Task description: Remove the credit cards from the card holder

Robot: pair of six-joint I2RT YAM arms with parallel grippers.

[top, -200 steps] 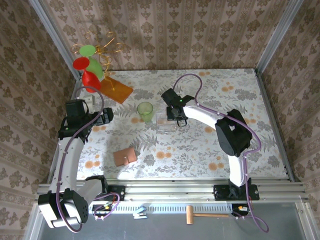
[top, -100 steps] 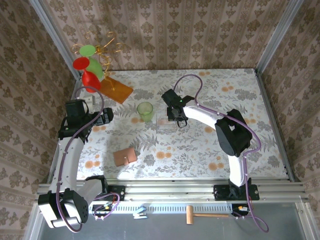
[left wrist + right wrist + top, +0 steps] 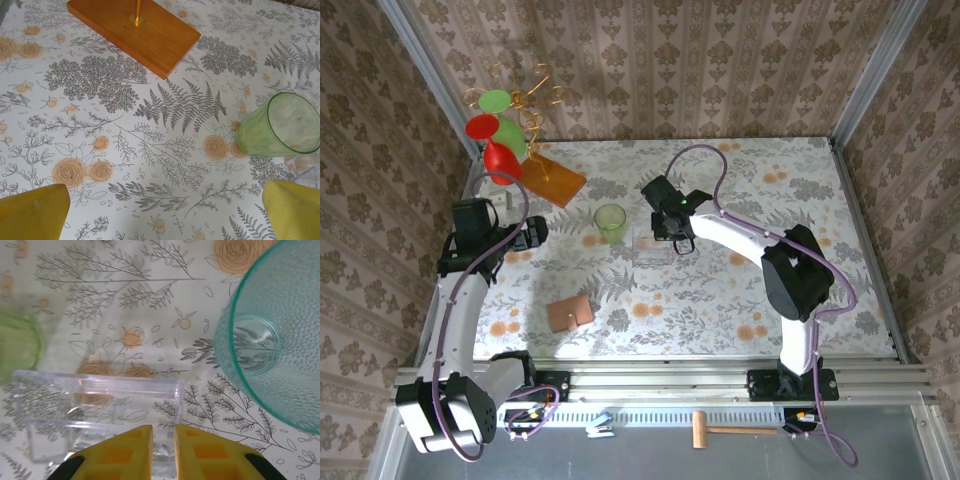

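Plainly, the card holder [image 3: 570, 313] lies well apart from both grippers.
Left gripper [image 3: 165, 215] gapes wide, empty; right gripper [image 3: 163, 440] has its jaws a narrow slit apart, empty, above a clear box [image 3: 100, 405].

Clear glossy plastic box [image 3: 100, 405], dimpled plastic cup [image 3: 292, 390], polished wooden board [image 3: 160, 35], matt card holder [image 3: 570, 313]

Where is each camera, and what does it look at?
Top external: high behind the bases, facing down at the table; left arm, right arm show.
Left wrist: faces down at wooden base, green cup; left tool shows.
Right wrist: faces down at clear box, teal cup; right tool shows.
Shared: all three see the green cup.
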